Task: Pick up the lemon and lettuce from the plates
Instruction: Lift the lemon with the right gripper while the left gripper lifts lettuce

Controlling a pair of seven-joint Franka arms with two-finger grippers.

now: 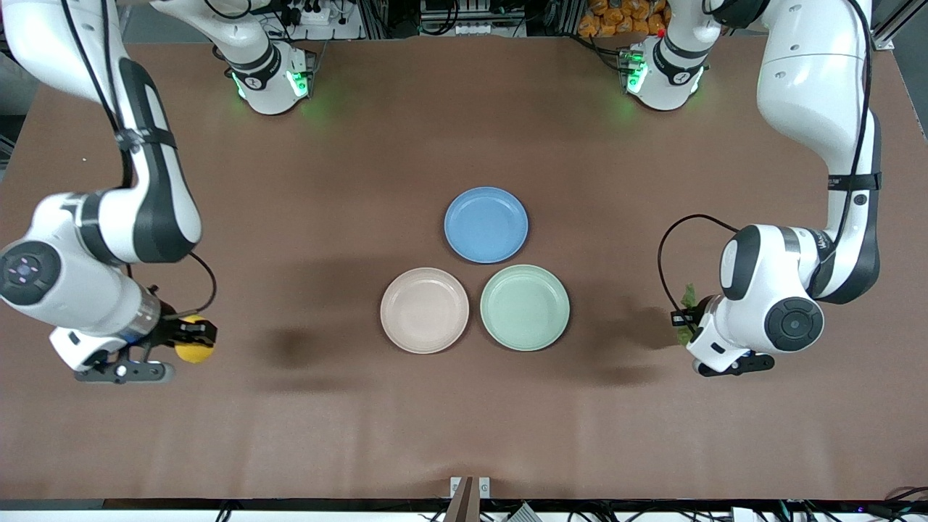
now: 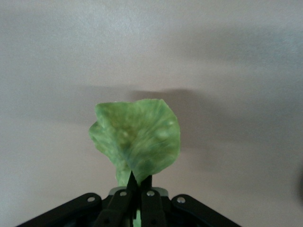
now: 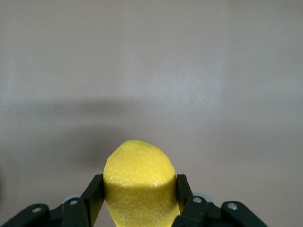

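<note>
My right gripper (image 1: 194, 341) is shut on the yellow lemon (image 1: 193, 351) and holds it over bare table toward the right arm's end; in the right wrist view the lemon (image 3: 139, 182) sits between the two black fingers (image 3: 93, 198). My left gripper (image 1: 685, 319) is shut on the green lettuce (image 1: 687, 299) over bare table toward the left arm's end; in the left wrist view the leaf (image 2: 137, 137) stands up from the pinched fingertips (image 2: 138, 182). The beige-pink plate (image 1: 425, 310) and the mint green plate (image 1: 525, 307) lie side by side at the table's middle, with nothing on them.
A blue plate (image 1: 486, 224) lies just farther from the front camera than the two plates, also with nothing on it. The brown table (image 1: 464, 420) stretches wide around the plates. The arm bases stand along the edge farthest from the camera.
</note>
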